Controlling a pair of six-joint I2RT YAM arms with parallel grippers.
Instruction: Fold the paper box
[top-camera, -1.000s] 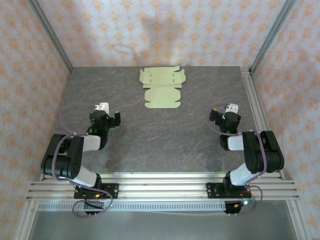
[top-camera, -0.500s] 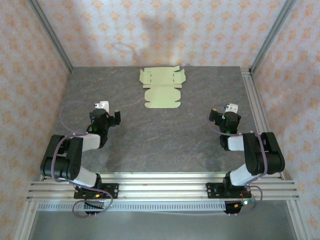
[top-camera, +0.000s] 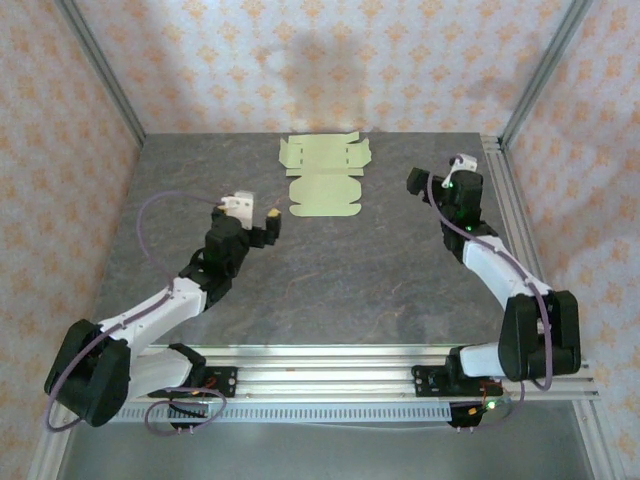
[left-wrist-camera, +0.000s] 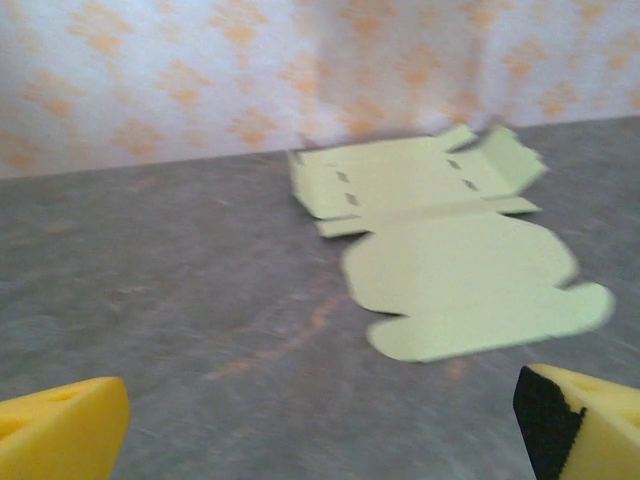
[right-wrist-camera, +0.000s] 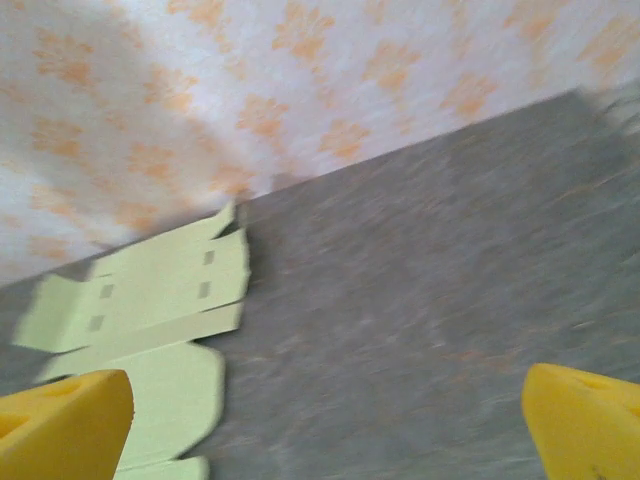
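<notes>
Box flat, both grippers open

Box (top-camera: 324, 177) is seen unfolded, a flat cut sheet lying on the table (top-camera: 330, 270) with its flaps toward the wall (top-camera: 330, 60). Left gripper (top-camera: 255, 212) is held with jaws wide apart and nothing between them. The box lies ahead of it, slightly to its right, untouched. Right gripper (top-camera: 438, 175) is likewise spread and empty, with the box ahead and to its left, apart from it. Yellow pads (left-wrist-camera: 60, 425) are noted on the fingers.
</notes>
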